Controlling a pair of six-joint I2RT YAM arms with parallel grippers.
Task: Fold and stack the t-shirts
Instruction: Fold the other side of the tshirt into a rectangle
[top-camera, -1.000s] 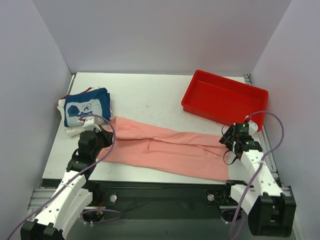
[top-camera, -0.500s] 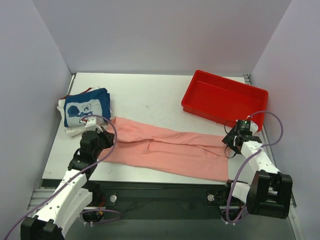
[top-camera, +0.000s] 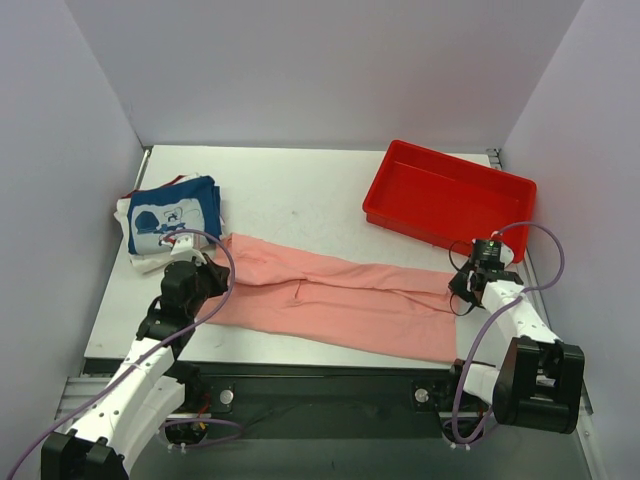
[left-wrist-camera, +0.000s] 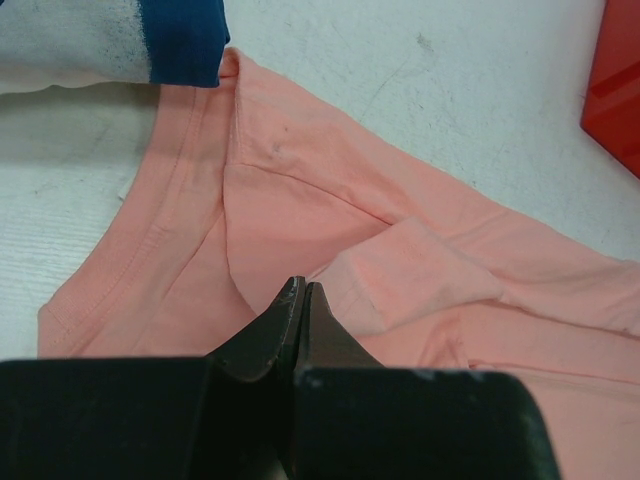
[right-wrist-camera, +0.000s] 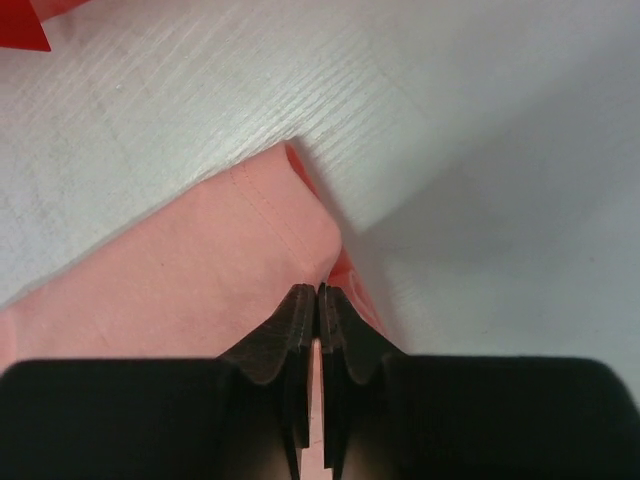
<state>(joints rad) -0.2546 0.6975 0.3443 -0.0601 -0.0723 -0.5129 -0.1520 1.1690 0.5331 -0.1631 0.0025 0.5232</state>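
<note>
A salmon-pink t-shirt (top-camera: 340, 305), folded into a long band, lies across the near part of the table. My left gripper (top-camera: 205, 275) is raised above its left end; in the left wrist view its jaws (left-wrist-camera: 302, 285) are shut where a raised fold of the pink cloth (left-wrist-camera: 300, 200) runs up to the tips. My right gripper (top-camera: 462, 292) is at the band's right end, shut (right-wrist-camera: 320, 290) on the pink hem (right-wrist-camera: 180, 260), with cloth showing between the fingers. A navy printed t-shirt (top-camera: 172, 215) tops a folded stack at the back left, over a white one (top-camera: 140, 262).
A red plastic tray (top-camera: 420, 228) stands at the back right, close behind my right gripper; its corner shows in the wrist views (left-wrist-camera: 615, 90) (right-wrist-camera: 25, 30). The navy shirt's edge (left-wrist-camera: 185, 40) lies just beyond the pink shirt's left end. White walls enclose the table.
My right gripper has shifted slightly and closed from open onto the pink shirt's right end. The left arm and the shirts have stayed put.
</note>
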